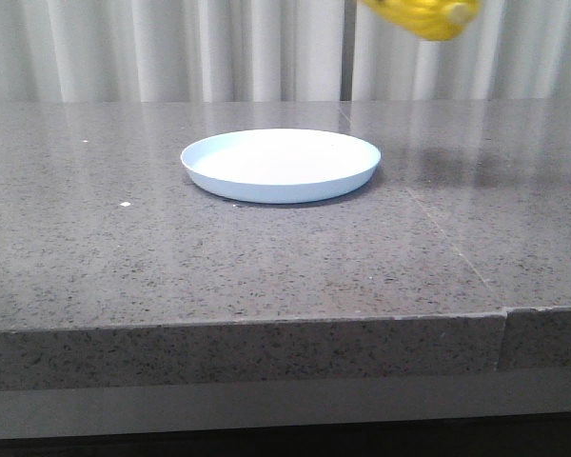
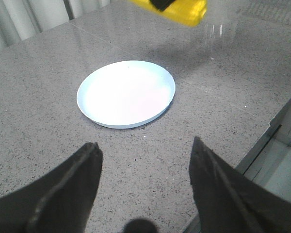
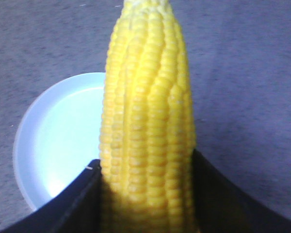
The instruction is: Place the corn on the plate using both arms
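While the corn [image 3: 148, 126] is hanging in the air above the desk [image 1: 266, 276], we are treating its offset from the plate [image 1: 281, 165] as the governing relation. The right gripper [image 3: 146, 194] is clamping the cob between its two fingers [image 3: 72, 204], with the long axis running straight out from the jaws and the kernel rows in line with that axis. In the front view the cob is showing only at the top of the picture, raised well above the surface and displaced toward the right edge of the desk relative to the plate, which is resting near the middle of the desk, closer to the far edge than to the near one. In the right wrist view the plate is lying beneath and to one side of the cob, partly hidden by it. The left gripper [image 2: 144, 160] is standing wide and empty, facing the plate. We are judging the right arm to be the carrier, needing travel toward the left edge, then descent.
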You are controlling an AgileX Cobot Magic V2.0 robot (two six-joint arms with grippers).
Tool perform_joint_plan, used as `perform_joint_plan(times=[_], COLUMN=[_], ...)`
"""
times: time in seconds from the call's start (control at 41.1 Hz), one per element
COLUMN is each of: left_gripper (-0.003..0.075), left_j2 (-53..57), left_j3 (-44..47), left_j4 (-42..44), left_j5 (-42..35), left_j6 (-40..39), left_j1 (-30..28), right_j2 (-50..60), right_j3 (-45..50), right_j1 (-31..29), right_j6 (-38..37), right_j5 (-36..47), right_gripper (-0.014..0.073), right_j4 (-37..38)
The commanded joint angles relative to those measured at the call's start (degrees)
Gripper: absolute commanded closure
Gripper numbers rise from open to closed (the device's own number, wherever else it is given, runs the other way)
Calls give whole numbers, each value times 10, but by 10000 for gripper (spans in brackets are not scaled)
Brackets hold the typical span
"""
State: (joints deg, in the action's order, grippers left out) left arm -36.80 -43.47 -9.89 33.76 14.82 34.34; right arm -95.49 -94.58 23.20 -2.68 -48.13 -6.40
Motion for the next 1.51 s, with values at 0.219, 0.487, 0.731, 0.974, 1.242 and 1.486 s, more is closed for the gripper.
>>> perform_joint_plan(times=[0.219, 0.487, 0.731, 0.974, 1.242, 1.486], left_gripper=[322, 322, 322, 322, 322, 322], left_j2=[-1, -1, -1, -1, -1, -1], left_j3=[-14, -14, -14, -14, -14, -14], left_j4=[-6, -6, -6, -6, -6, -6], left_j5=[-39, -39, -39, -39, -39, -39], left_j6=[-1, -1, -1, -1, -1, -1], left_j1=[4, 4, 4, 4, 4, 4], right_j2=[-41, -106, -132, -95, 47, 236], right_j3=[-19, -19, -19, -19, 18, 150], right_j1=[71, 68, 66, 65, 87, 99], right_j6=[-12, -90, -90, -90, -43, -15], right_j5=[85, 122, 135, 122, 30, 31], right_gripper=[344, 315, 63, 18, 19, 19], right_j4=[-20, -20, -15, 0, 78, 91])
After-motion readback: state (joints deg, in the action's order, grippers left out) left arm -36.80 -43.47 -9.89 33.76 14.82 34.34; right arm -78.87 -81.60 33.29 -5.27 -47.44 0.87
